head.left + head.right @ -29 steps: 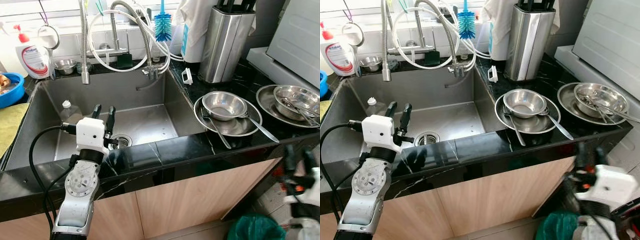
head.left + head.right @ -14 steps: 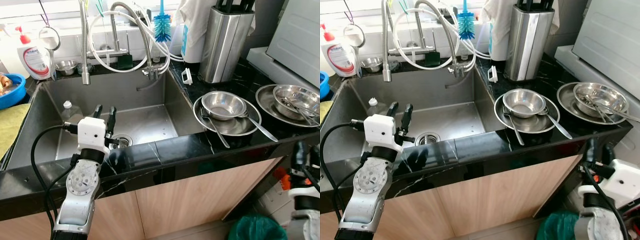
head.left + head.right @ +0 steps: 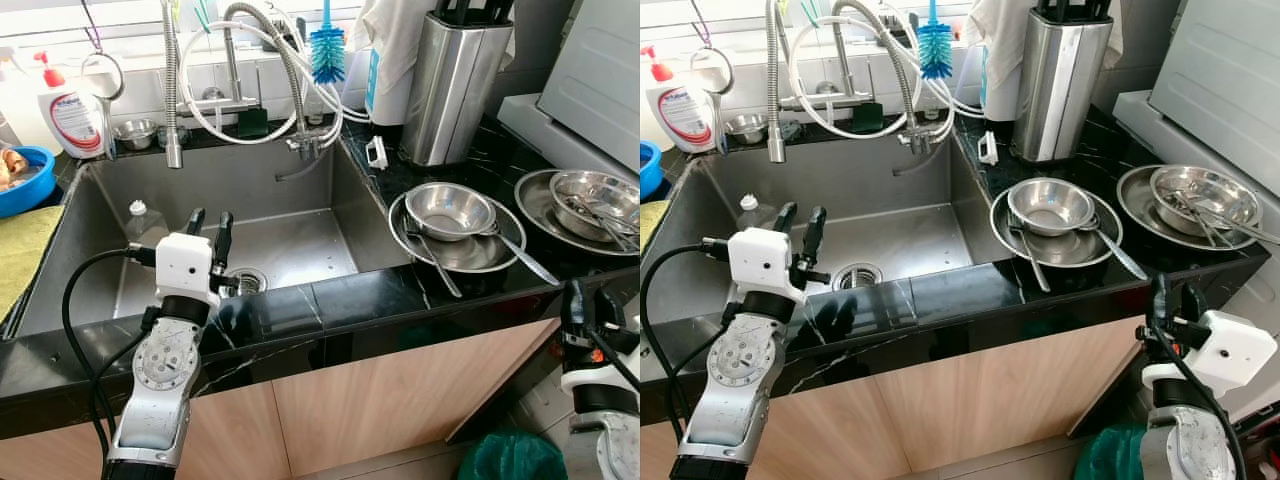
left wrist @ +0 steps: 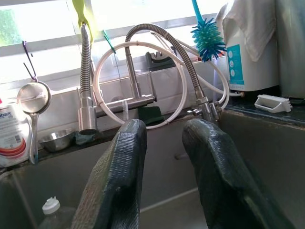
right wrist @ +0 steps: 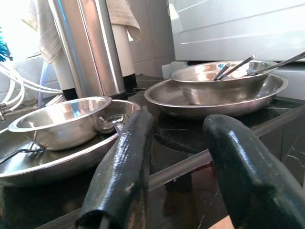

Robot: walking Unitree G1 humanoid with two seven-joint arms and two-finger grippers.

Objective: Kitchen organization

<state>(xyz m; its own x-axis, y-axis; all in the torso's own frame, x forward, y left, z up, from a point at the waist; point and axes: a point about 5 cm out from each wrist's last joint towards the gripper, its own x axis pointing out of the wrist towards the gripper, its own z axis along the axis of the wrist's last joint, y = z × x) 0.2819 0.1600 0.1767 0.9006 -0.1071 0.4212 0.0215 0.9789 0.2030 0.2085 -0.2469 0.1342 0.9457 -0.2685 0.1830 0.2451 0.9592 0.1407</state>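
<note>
Dishes sit on the black counter (image 3: 330,300) right of the sink (image 3: 290,245): a steel bowl (image 3: 449,209) on a plate (image 3: 462,252), with a spoon (image 3: 522,258) and a fork (image 3: 432,262) lying on the plate rim. Farther right, a second plate (image 3: 540,210) carries another bowl (image 3: 592,195) with cutlery in it. Spoon's long axis runs from the bowl toward the near-right counter edge, handle end nearest the robot; fork handle points near too. Right hand (image 3: 1173,300) is low, just off the near counter edge below the right plate, fingers (image 5: 125,167) spread, holding nothing. Left hand (image 3: 209,228) hovers over the sink's near edge, fingers spread, empty, aimed at the faucet (image 4: 138,95). A small bottle (image 3: 141,222) stands in the sink's far-left corner. Likely step: right hand rises to take the near bowl or its cutlery. To do it well: clear the counter edge first, approach from the near side, pinch the bowl rim rather than the wall, lift straight so the spoon and fork aren't dragged off the plate.
</note>
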